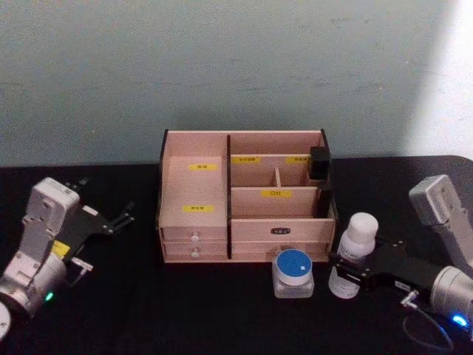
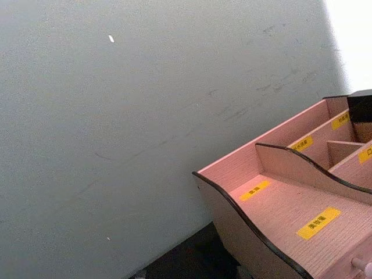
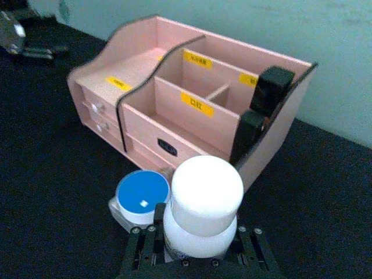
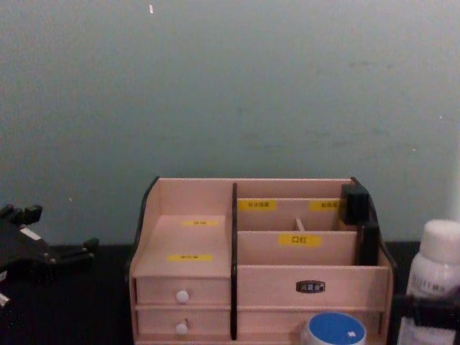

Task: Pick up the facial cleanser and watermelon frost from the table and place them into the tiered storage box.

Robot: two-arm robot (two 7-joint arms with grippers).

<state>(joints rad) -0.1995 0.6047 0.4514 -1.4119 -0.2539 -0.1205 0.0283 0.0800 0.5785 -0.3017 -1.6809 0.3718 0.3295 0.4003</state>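
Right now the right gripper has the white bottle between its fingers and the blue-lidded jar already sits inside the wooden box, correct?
Not quite. The watermelon frost stands on the table in front of the tiered storage box, not inside it; the head view shows this. The right gripper does have the facial cleanser between its fingers.

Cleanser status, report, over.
Right gripper shut on cleanser, low on table at right front of box. Left gripper open, parked far left. Jar close beside cleanser, on its left.
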